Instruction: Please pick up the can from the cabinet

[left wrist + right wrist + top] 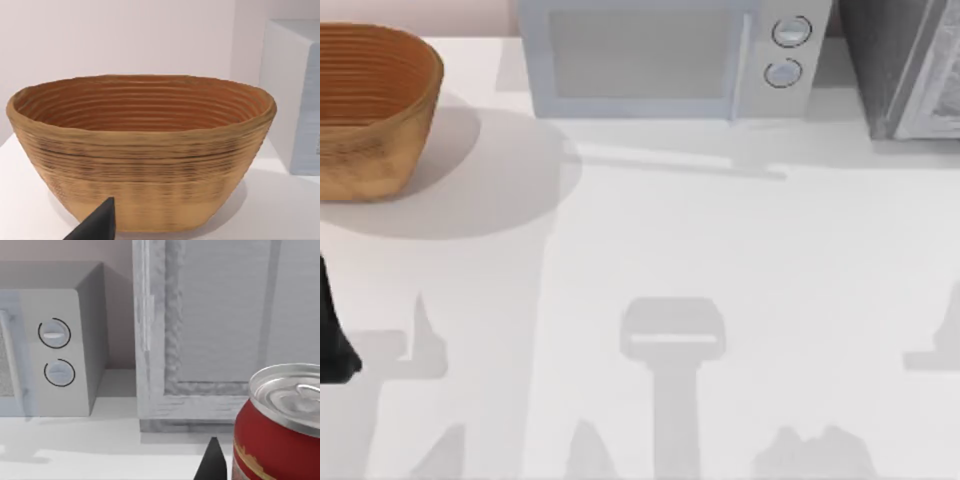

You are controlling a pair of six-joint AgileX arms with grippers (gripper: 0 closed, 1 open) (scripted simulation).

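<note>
A red can [278, 434] with a silver top stands upright, close to the camera in the right wrist view. A dark part of my right gripper [213, 463] shows just beside the can, and whether it touches the can is not visible. Behind them is the grey cabinet [220, 330] with its door closed, also at the back right of the table [910, 60]. My left arm [332, 335] is parked at the table's left edge, with a dark part of the left gripper [97, 226] facing the basket.
A woven basket [370, 105] [142, 150] stands at the back left. A grey microwave [670, 55] [50, 350] with two round knobs sits at the back middle, next to the cabinet. The white table [720, 260] stretches in front of them.
</note>
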